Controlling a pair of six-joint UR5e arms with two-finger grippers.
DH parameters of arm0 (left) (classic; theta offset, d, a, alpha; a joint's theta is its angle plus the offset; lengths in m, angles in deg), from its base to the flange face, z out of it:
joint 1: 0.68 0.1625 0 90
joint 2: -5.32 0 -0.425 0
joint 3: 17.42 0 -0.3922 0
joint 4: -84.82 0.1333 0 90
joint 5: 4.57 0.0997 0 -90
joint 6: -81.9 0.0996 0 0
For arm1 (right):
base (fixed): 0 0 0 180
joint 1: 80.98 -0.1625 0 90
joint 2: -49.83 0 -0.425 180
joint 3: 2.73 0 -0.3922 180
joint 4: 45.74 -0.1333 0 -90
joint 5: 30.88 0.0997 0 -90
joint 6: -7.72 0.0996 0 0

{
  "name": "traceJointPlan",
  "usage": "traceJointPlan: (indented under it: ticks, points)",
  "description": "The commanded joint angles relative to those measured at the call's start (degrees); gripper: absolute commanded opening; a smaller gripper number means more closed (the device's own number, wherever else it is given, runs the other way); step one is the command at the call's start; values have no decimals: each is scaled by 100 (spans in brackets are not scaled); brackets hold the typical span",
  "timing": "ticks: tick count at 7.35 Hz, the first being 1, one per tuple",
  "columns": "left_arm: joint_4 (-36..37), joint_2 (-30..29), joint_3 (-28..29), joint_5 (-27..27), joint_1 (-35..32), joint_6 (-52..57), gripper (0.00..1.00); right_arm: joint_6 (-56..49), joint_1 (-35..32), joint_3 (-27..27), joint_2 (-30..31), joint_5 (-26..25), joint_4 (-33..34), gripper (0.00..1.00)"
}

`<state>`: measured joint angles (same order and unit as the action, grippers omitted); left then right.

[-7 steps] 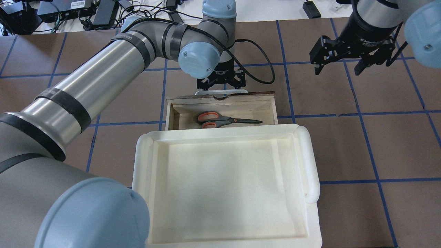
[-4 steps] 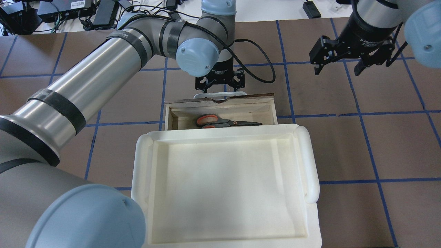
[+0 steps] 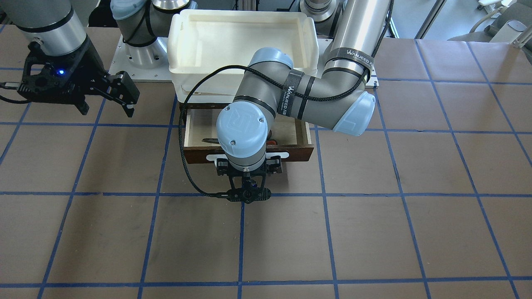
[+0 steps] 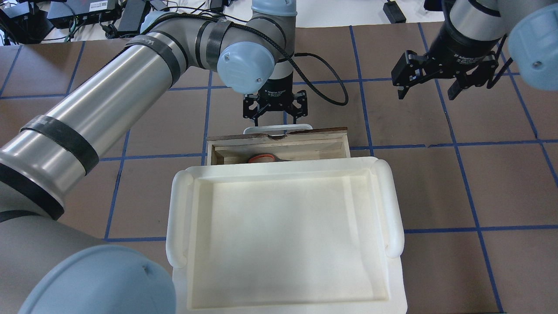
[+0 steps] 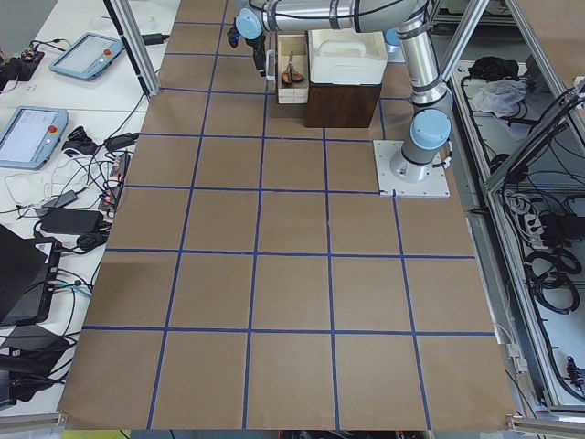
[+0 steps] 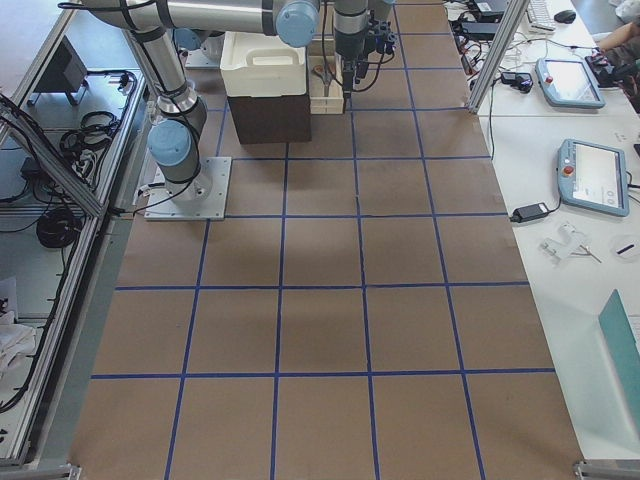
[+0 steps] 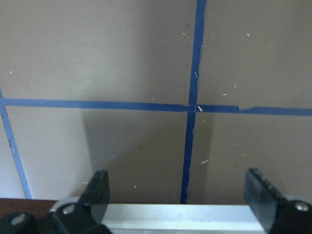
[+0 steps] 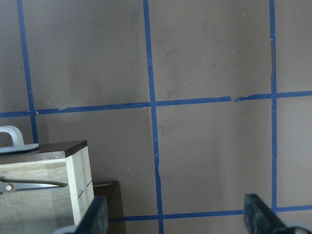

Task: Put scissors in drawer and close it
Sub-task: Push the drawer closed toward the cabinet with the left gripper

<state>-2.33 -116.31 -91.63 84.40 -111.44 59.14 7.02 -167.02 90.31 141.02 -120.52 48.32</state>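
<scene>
The wooden drawer stands partly open under the white tray, with its dark front panel and white bar handle on the far side. The scissors lie inside; only a red-lined loop shows overhead, and a blade shows in the right wrist view. My left gripper is open and right at the handle. In the left wrist view its fingers straddle the handle. My right gripper is open and empty, hovering over the table to the far right.
A large white plastic tray sits on top of the dark cabinet that holds the drawer; it also shows in the front view. Brown table with blue grid tape spreads all round. Cables and electronics lie beyond the far edge.
The drawer has slid inward under the tray, with my left gripper following at its handle. Most of the scissors have gone out of sight under the tray. The right gripper has barely moved.
</scene>
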Motion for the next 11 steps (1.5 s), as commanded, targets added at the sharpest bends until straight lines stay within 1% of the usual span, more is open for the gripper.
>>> traceJointPlan:
  ticks: [1, 3, 4, 5, 8, 11]
  points:
    - [-231, 34, -50, -28, 19, 9, 100, -323, 26, 13, -57, -499, 77, 100]
    - [-478, 43, -67, -72, -7, 0, 100, -370, 114, 4, -31, -501, 42, 100]
    - [-566, 26, -67, -107, -33, 9, 100, -309, 79, 13, 30, -406, 68, 100]
    - [-688, 43, -128, -116, -68, 9, 100, -300, 79, 22, 153, -413, 8, 100]
    - [-874, 244, -550, -222, -174, 9, 100, -361, 79, 30, 189, -501, -11, 100]
    - [-1514, 446, -568, -222, -191, -175, 100, -326, 79, 30, 233, -501, -11, 100]
